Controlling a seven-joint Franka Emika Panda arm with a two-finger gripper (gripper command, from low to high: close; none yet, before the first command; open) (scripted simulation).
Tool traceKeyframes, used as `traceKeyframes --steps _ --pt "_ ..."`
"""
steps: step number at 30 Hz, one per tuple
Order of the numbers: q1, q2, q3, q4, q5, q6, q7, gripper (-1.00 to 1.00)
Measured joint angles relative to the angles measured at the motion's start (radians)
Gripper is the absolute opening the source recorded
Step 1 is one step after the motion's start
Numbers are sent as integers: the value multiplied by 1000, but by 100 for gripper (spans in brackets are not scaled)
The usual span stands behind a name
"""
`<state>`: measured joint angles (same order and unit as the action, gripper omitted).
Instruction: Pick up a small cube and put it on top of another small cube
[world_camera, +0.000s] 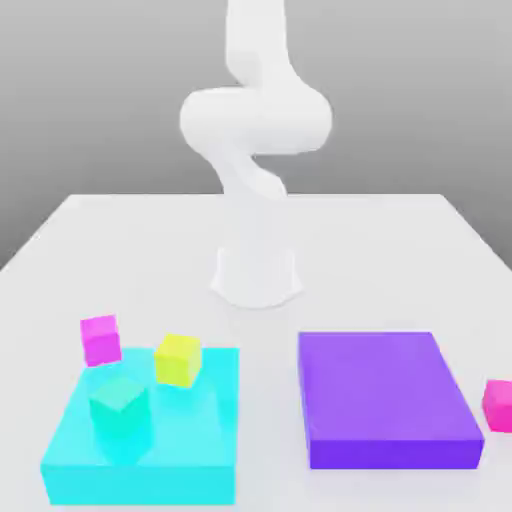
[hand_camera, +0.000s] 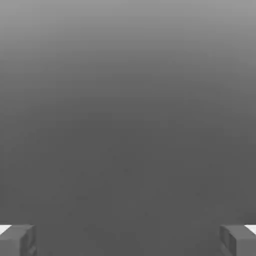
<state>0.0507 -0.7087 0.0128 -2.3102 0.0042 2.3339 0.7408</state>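
Observation:
Several small cubes lie in the exterior view. A magenta cube (world_camera: 100, 338) sits by the far left corner of a flat cyan slab (world_camera: 150, 470). On the slab's far edge rests a yellow cube (world_camera: 178, 359), and a teal cube (world_camera: 119, 400) stands nearer the slab's left side. A pink cube (world_camera: 498, 404) lies at the exterior view's right edge. My white arm (world_camera: 255, 130) rises from its base and leaves the top of the picture. In the hand view my gripper (hand_camera: 128, 240) is open, its fingertips (hand_camera: 17, 239) far apart with nothing between them, facing a plain grey backdrop.
A flat purple slab (world_camera: 385, 400) lies on the white table (world_camera: 380, 260) to the exterior view's right of the cyan one. The arm's round base (world_camera: 256, 275) stands at the table's middle, behind both slabs.

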Motion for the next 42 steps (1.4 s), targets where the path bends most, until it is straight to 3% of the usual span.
traceKeyframes --steps 17,26,31,32,38,42 --pt "300 622 159 -70 -17 231 -371 0" --pt "452 956 225 -104 -143 347 -481 0" --pt "516 1139 170 -77 -234 470 -437 0" --pt "526 1164 158 -72 -245 490 -429 -100" --pt "531 1177 153 -69 -252 499 -424 -100" --pt "497 1079 197 -91 -205 423 -460 -100"
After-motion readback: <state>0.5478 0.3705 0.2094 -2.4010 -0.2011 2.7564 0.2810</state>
